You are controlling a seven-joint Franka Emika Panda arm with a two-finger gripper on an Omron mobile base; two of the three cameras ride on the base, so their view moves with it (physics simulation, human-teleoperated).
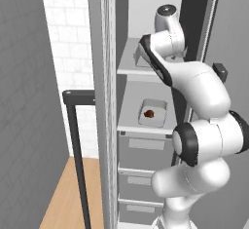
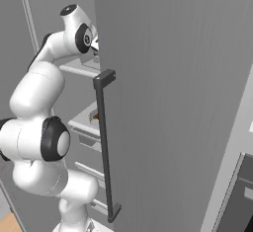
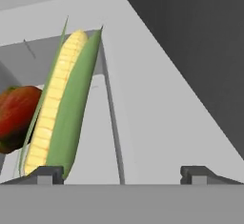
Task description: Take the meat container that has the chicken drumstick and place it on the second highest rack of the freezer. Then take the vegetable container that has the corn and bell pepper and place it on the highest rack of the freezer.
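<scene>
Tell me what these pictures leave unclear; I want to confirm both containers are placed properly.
- Vegetable container on the highest rack: left base view, arm covers most of it.
- Bell pepper: hand view, cut off by the left edge.
- Meat container: right base view, mostly behind the freezer door.
- Chicken drumstick: left base view, too small for detail.

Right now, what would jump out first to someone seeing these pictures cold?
The yellow corn in its green husk, close before the open end effector, with the red bell pepper beside it. Lower in the freezer, the chicken drumstick sits in its container on the second highest rack.
</scene>
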